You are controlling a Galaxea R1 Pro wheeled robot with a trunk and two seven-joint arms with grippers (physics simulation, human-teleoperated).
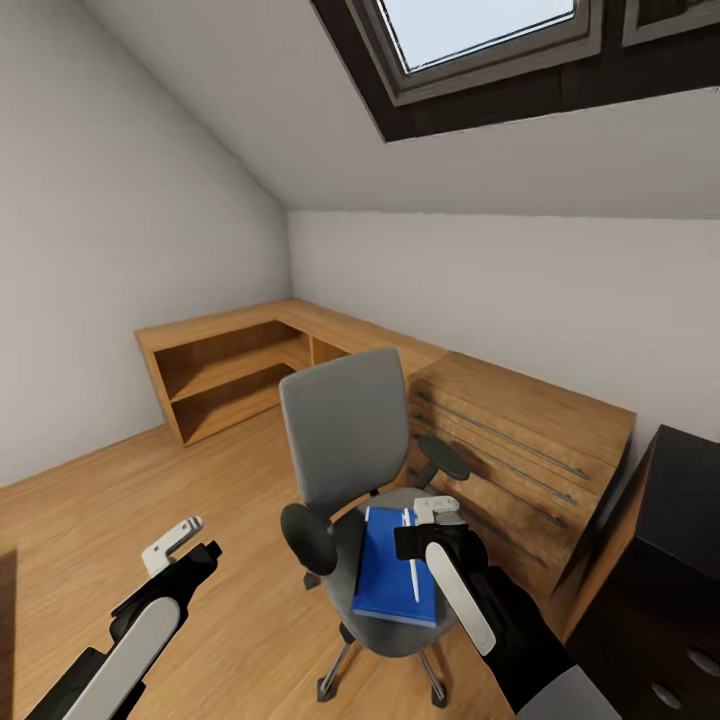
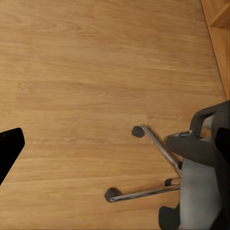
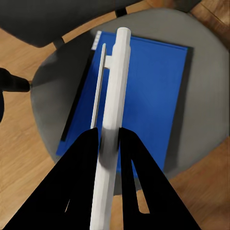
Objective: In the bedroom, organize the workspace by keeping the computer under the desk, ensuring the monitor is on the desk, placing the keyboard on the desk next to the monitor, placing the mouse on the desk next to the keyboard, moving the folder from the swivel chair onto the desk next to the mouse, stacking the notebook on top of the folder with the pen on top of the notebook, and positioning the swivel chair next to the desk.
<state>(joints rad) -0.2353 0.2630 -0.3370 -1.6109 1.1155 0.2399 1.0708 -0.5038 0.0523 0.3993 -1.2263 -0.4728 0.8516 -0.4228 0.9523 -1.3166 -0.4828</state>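
A slim white pen [image 3: 113,100] is pinched mid-shaft by the right hand [image 3: 109,136] just above the blue folder [image 1: 393,570] on the swivel chair [image 1: 350,440]. It is judged light, stiff and slippery. The left hand's [image 1: 180,545] state cannot be told.

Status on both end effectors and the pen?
Right end effector shut on pen, above folder on chair. Left end effector over bare floor, state unclear. Nothing in the way.

White pen [image 3: 112,120], bright blue folder [image 3: 143,100], grey swivel chair [image 1: 345,430], light wood floor [image 2: 96,72].
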